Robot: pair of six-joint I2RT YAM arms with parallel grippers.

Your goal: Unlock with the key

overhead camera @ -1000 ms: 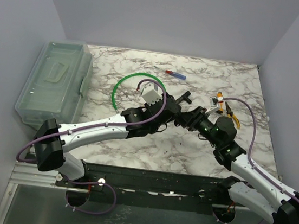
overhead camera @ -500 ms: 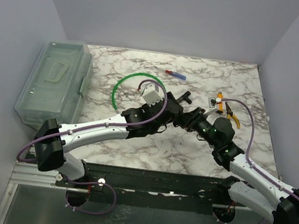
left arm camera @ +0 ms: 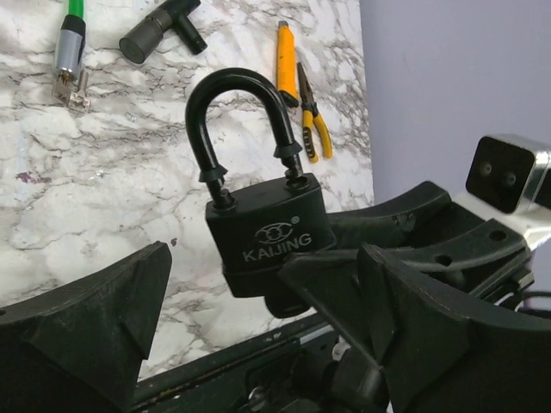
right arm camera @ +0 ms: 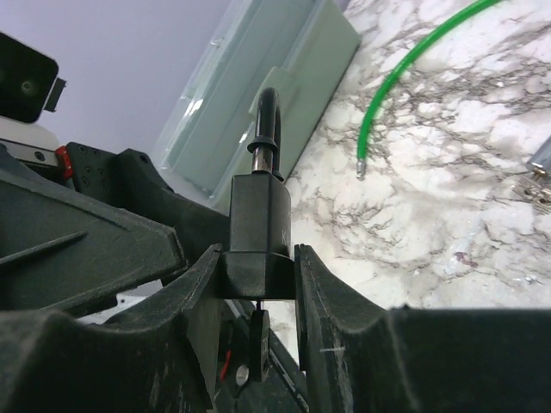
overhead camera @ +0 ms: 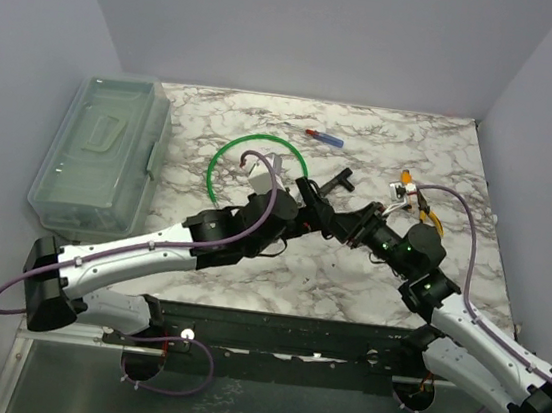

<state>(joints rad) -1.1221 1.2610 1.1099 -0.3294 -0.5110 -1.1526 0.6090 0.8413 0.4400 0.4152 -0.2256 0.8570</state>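
Marble table, clear plastic box at its left edge. Left gripper has its jaws wide apart, flanking the padlock without touching it. Right gripper is clamped on the padlock body, held upright above mid-table, shackle up. Key sticks out of its underside.

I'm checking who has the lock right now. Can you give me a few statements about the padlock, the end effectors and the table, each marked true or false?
1. The right end effector clamps the padlock by its body. True.
2. The left end effector is shut on the padlock. False: its fingers stand wide open on either side, not touching it.
3. The padlock lies flat on the table. False: it is held upright above it.
4. Yellow-handled pliers lie on the table. True.
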